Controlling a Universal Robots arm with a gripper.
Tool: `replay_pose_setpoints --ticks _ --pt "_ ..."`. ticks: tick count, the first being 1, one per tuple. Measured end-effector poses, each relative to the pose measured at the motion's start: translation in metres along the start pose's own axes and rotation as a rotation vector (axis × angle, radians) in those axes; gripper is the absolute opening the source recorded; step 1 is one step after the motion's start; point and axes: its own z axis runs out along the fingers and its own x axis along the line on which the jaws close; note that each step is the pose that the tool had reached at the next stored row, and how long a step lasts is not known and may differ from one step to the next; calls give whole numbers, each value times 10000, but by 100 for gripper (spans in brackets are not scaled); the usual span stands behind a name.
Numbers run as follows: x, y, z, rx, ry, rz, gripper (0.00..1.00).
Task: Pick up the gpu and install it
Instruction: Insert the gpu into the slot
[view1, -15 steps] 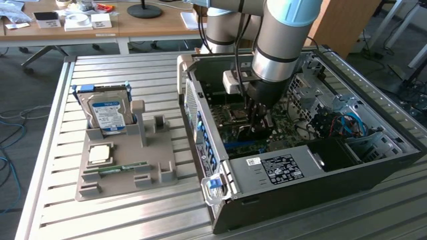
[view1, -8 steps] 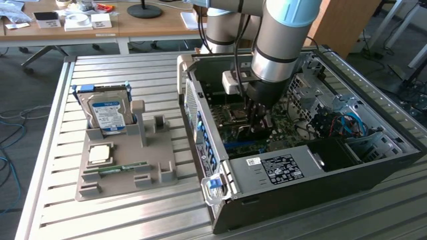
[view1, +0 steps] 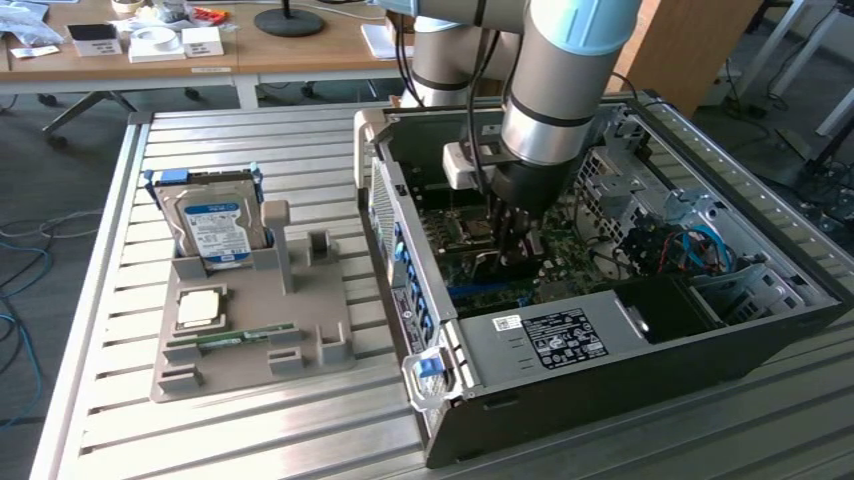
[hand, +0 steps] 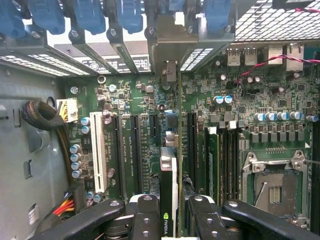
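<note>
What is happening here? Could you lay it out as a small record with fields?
Place: open computer case on a slatted metal table
Robot: arm reaches down into the case
Grip: pincer shut on the graphics card
Card: stands on edge over the green main board; seated or not, cannot tell
Beside the case: grey tray with a hard drive, a chip and a memory stick

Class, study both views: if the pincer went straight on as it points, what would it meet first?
The gpu clamped in the pincer leads, so the motherboard looks first in line; how far off is unclear.
</note>
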Motion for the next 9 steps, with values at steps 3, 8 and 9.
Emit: replay_pose_setpoints --ticks 3,8,9 --pt "-4 1 0 -1 2 -22 27" --pt "-7 2 2 -3 5 -73 27" --pt "-7 2 5 -2 4 -78 27"
